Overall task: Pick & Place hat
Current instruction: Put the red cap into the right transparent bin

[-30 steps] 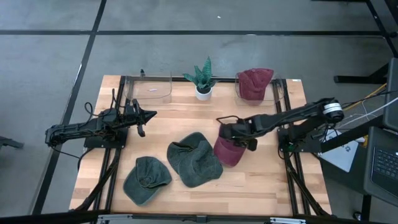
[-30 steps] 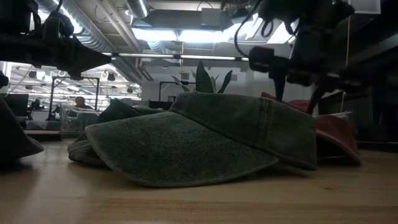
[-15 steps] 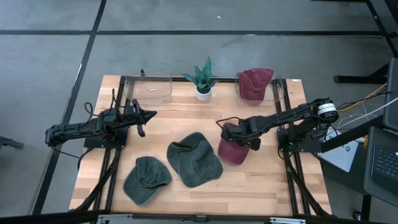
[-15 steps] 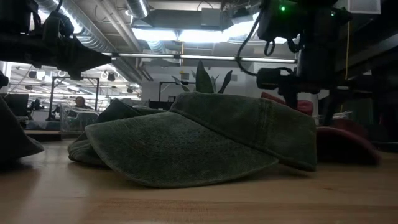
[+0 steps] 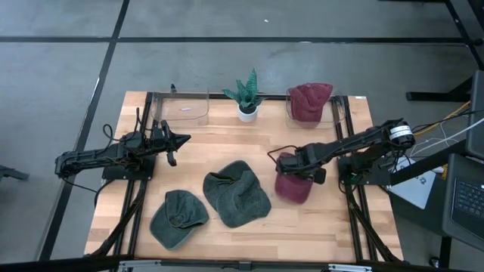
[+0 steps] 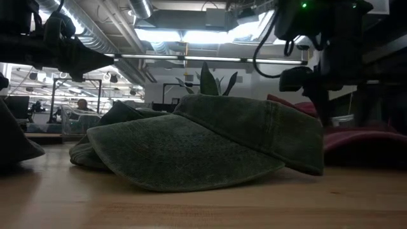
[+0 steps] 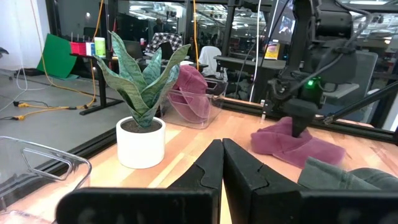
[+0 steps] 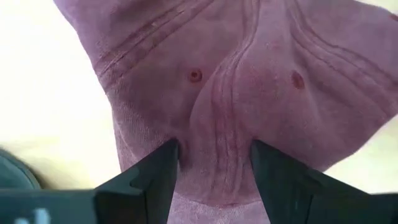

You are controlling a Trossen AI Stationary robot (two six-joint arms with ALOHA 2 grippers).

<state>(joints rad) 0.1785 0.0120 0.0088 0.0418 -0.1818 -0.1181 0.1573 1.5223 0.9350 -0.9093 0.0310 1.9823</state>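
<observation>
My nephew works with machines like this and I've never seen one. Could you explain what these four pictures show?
It is a robot with two dark arms at a pale wooden table. One picture looks straight down, one sits at table height, and two come from cameras on the arms' wrists.

On the table lie two dark green cloth caps, a maroon cloth cap, a small spiky plant in a white pot and two clear plastic bins; the right-hand bin holds another maroon cap.

The right claw is part open at the maroon cap, its fingers not yet closed on the fabric. The left claw waits shut, holding nothing.
</observation>
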